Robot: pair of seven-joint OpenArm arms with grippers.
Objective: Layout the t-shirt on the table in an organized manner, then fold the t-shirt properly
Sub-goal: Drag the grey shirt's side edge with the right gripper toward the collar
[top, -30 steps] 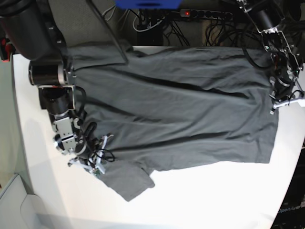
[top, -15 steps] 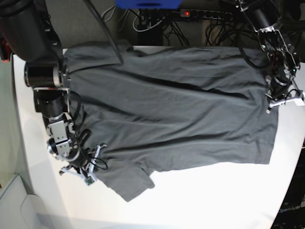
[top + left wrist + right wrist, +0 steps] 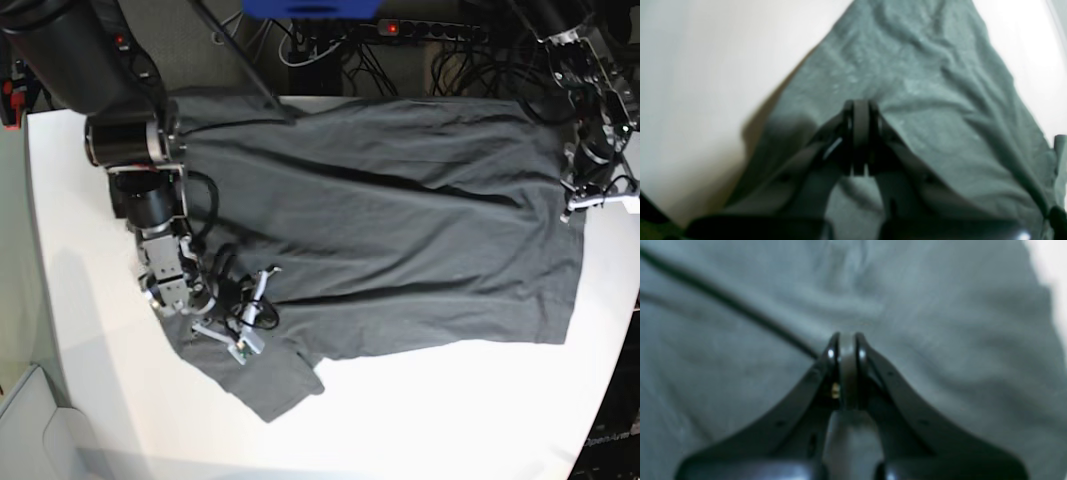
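While over t-shirt [image 3: 400,230], claws pressed together.

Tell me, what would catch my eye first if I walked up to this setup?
The big dark t-shirt, spread nearly flat across most of the white table, with one sleeve poking toward the near edge. Next, the two arms bent over it: the right gripper beside that sleeve, the left gripper at the hem on the opposite side. Both have their fingers shut, with shirt cloth below them.
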